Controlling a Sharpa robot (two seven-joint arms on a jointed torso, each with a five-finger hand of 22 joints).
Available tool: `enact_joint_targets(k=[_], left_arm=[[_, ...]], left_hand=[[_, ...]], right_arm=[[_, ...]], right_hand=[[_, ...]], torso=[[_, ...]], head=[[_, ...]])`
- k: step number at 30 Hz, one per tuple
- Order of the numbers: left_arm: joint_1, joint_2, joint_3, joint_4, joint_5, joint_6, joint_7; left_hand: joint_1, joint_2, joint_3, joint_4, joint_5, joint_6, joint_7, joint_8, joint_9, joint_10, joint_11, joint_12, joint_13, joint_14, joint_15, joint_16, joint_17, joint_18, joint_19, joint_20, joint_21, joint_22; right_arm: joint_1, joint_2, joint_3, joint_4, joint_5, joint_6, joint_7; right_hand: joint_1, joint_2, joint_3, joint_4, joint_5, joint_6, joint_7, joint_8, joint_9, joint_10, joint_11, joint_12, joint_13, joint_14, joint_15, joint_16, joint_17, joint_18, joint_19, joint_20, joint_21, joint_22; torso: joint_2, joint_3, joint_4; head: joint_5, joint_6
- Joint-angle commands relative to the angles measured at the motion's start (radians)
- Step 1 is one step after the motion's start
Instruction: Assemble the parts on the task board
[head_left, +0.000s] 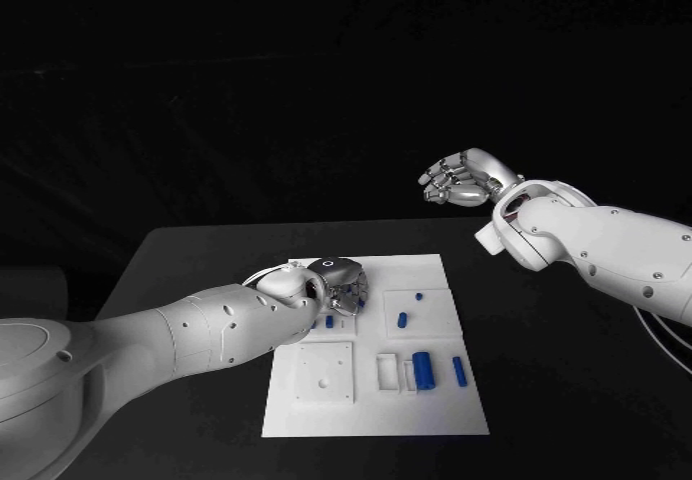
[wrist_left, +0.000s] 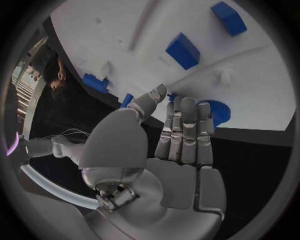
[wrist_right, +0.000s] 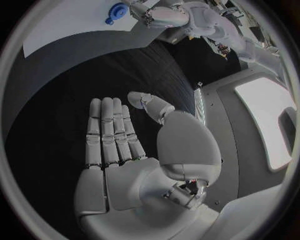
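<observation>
The white task board (head_left: 378, 405) lies in the middle of the black table. My left hand (head_left: 329, 285) hovers over its far left part, fingers straight and side by side, thumb apart, holding nothing. In the left wrist view a round ribbed blue part (wrist_left: 215, 111) stands at the board's edge just beyond the fingertips (wrist_left: 187, 107); whether they touch it I cannot tell. Blue blocks (wrist_left: 183, 50) (wrist_left: 229, 17) lie further along the board. My right hand (head_left: 462, 180) is raised off to the far right of the board, empty, fingers (wrist_right: 109, 130) stretched out.
A large blue piece (head_left: 421, 370) and a slim one (head_left: 459, 372) lie near a white frame (head_left: 388, 372) on the board's near right. Smaller blue pieces (head_left: 402, 320) (head_left: 418, 296) sit mid-board. Bare black table (head_left: 188, 260) surrounds the board.
</observation>
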Motion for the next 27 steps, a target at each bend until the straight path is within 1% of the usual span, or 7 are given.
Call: enact_joint_targets(k=[1, 5, 6, 10, 20, 23, 27], left_arm=[[-0.001, 0.007, 0.001, -0.006, -0.006, 0.015, -0.011], [-0.003, 0.009, 0.001, -0.010, -0.006, 0.027, -0.015], [-0.003, 0.010, 0.001, -0.011, -0.006, 0.030, -0.015], [-0.007, 0.012, 0.001, -0.013, -0.006, 0.024, -0.013], [-0.008, 0.018, 0.001, -0.012, -0.006, 0.008, -0.020], [-0.008, 0.017, 0.001, -0.011, -0.006, -0.007, -0.019], [-0.008, 0.015, 0.001, -0.010, -0.006, -0.019, -0.017]], left_hand=[[0.010, -0.001, 0.004, 0.003, -0.004, -0.006, 0.000, -0.003, -0.001, -0.008, 0.000, 0.006, 0.001, 0.001, 0.004, 0.005, 0.001, 0.010, 0.006, -0.027, 0.001, 0.012], [0.010, -0.001, 0.004, 0.003, -0.004, -0.006, 0.001, -0.003, -0.002, -0.010, 0.001, 0.006, 0.001, 0.000, 0.004, 0.005, 0.001, 0.010, 0.006, -0.027, 0.001, 0.013], [0.009, 0.001, 0.003, 0.004, -0.004, -0.018, -0.001, -0.009, -0.006, -0.032, 0.005, 0.001, -0.001, -0.001, 0.008, 0.005, 0.001, 0.010, 0.005, -0.025, 0.001, 0.013], [0.010, 0.003, 0.001, 0.006, -0.005, -0.019, 0.000, -0.005, -0.009, -0.045, 0.007, 0.023, 0.008, -0.002, 0.010, 0.007, 0.002, 0.014, 0.005, -0.021, 0.001, 0.015], [0.010, 0.000, -0.003, 0.010, -0.005, -0.028, -0.001, -0.002, -0.016, -0.068, 0.007, 0.063, 0.023, -0.001, 0.010, 0.015, 0.005, 0.017, 0.007, -0.020, 0.004, 0.018], [0.007, -0.003, -0.006, 0.013, -0.005, -0.026, 0.010, 0.002, -0.017, -0.072, 0.007, 0.075, 0.028, -0.001, 0.010, 0.017, 0.006, 0.018, 0.007, -0.020, 0.005, 0.018], [0.007, -0.008, -0.008, 0.014, -0.005, -0.028, 0.013, 0.004, -0.020, -0.068, 0.005, 0.098, 0.037, 0.003, 0.008, 0.020, 0.007, 0.020, 0.011, -0.021, 0.006, 0.017]], right_arm=[[0.000, 0.000, 0.000, 0.003, -0.010, 0.011, 0.006], [0.000, 0.000, 0.000, 0.002, -0.010, 0.010, 0.006], [0.000, 0.000, 0.000, 0.002, -0.010, 0.010, 0.006], [0.000, 0.001, 0.000, 0.004, -0.010, 0.012, 0.004], [0.000, 0.003, 0.000, 0.004, -0.010, 0.012, 0.005], [0.000, 0.003, 0.000, 0.004, -0.010, 0.012, 0.005], [0.000, 0.002, 0.000, 0.003, -0.010, 0.012, 0.005]], right_hand=[[0.005, 0.003, -0.005, 0.002, -0.006, -0.004, 0.003, 0.002, -0.002, 0.008, 0.000, -0.006, -0.001, -0.001, 0.008, 0.004, -0.001, 0.000, 0.006, 0.000, -0.006, 0.001], [0.005, 0.003, -0.005, 0.002, -0.006, -0.004, 0.003, 0.002, -0.002, 0.008, 0.000, -0.006, -0.001, -0.001, 0.008, 0.004, -0.001, 0.000, 0.006, 0.000, -0.006, 0.001], [0.005, 0.003, -0.005, 0.002, -0.006, -0.004, 0.003, 0.002, -0.002, 0.008, 0.000, -0.007, -0.001, 0.000, 0.008, 0.004, -0.002, 0.000, 0.006, 0.000, -0.007, 0.001], [0.004, 0.003, -0.006, 0.002, -0.007, -0.003, 0.003, 0.002, -0.002, 0.009, 0.000, -0.008, -0.002, 0.000, 0.008, 0.004, -0.002, 0.000, 0.007, 0.000, -0.007, 0.002], [0.004, 0.004, -0.006, 0.002, -0.009, -0.001, 0.001, 0.004, -0.002, 0.014, -0.001, -0.012, -0.004, 0.001, 0.008, 0.006, -0.002, 0.000, 0.009, -0.001, -0.009, 0.003], [0.004, 0.004, -0.006, 0.002, -0.009, -0.001, 0.001, 0.004, -0.002, 0.014, -0.001, -0.012, -0.004, 0.001, 0.008, 0.006, -0.003, 0.000, 0.009, -0.001, -0.009, 0.004], [0.005, 0.004, -0.006, 0.002, -0.009, -0.001, 0.001, 0.004, -0.002, 0.014, -0.001, -0.013, -0.005, 0.001, 0.007, 0.006, -0.003, 0.000, 0.009, -0.001, -0.009, 0.004]], torso=[[0.000, -0.0002, -0.0002], [-0.001, -0.0002, 0.0002], [-0.001, -0.0003, 0.0002], [-0.001, 0.0000, 0.0011], [-0.001, -0.0004, 0.0015], [-0.002, -0.0002, 0.0010], [-0.002, 0.0000, 0.0005]], head=[[-0.004, -0.001], [-0.005, -0.003], [-0.005, -0.003], [-0.007, -0.004], [-0.007, -0.004], [-0.008, -0.003], [-0.009, -0.003]])
